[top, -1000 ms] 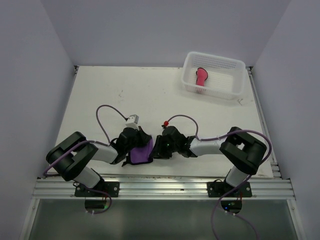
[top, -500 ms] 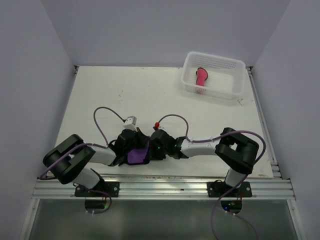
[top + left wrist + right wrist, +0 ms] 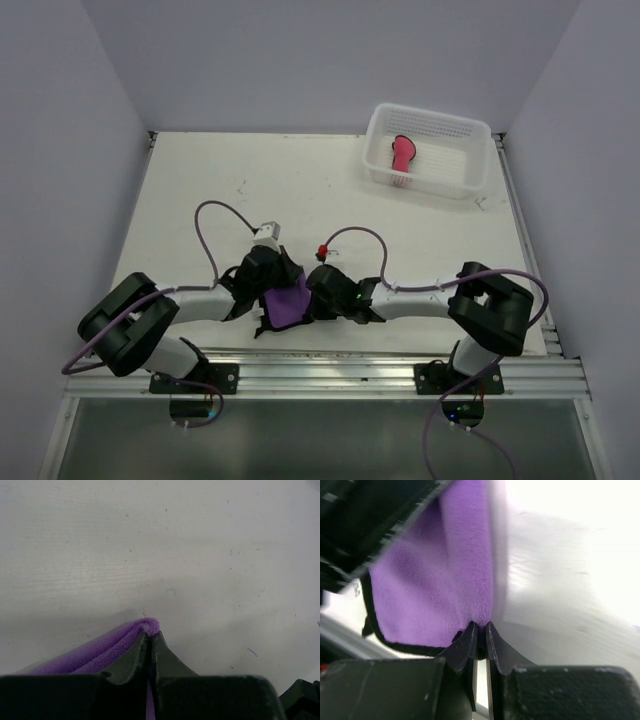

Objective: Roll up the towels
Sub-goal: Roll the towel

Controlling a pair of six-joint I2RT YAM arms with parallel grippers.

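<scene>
Top external view: purple towel (image 3: 288, 302) is held near the table's (image 3: 200, 190) front edge, between the left gripper (image 3: 268, 290) and right gripper (image 3: 318, 300). Left wrist view: a folded purple edge (image 3: 112, 647) is pinched at the tips of the clenched jaws. Right wrist view: jaws are clamped on the towel's lower edge (image 3: 445, 605); the cloth is seen as fleecy purple with black trim. No writing is legible. Pink-red rolled towel (image 3: 402, 153) is lodged in the white perforated basket (image 3: 475, 160) at the far right.
</scene>
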